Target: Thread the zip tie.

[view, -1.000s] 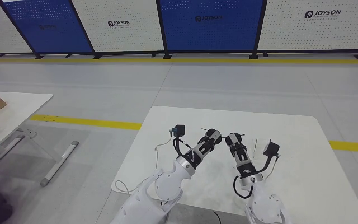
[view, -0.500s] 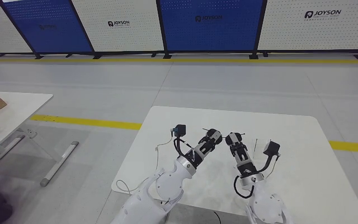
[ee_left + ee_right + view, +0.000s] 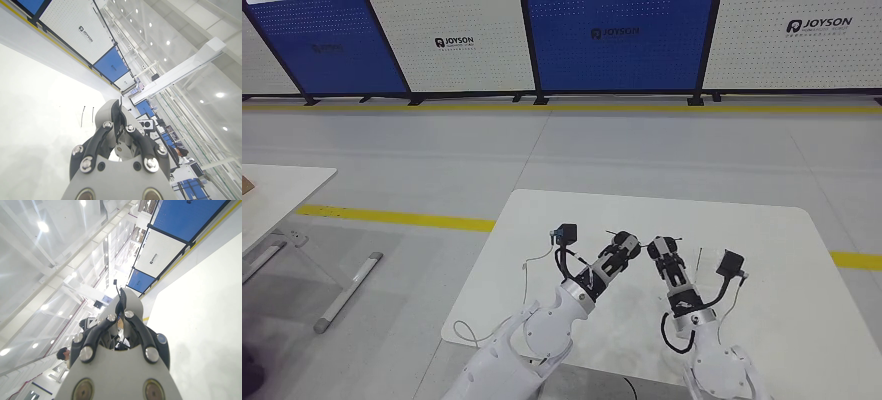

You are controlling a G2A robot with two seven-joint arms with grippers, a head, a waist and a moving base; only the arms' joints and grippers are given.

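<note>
Left gripper (image 3: 119, 106) is pinched together on a thin black zip tie tail (image 3: 120, 100). The right gripper (image 3: 122, 294) is clamped on a zip tie head end (image 3: 115, 282), its square head poking out. Whether these belong to one strap cannot be told. Both hover tip to tip above the white table (image 3: 762, 300), where two spare zip ties (image 3: 82, 116) lie side by side.

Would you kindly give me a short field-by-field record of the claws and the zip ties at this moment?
left claw: shut on a zip tie, thin tip poking out
right claw: shut on a zip tie, head poking out, nothing through it
claws' position: close together above the white table
spare zip ties: two, lying side by side on the table, untouched
one tie or two in the claws: cannot tell
threading: not yet done
</note>
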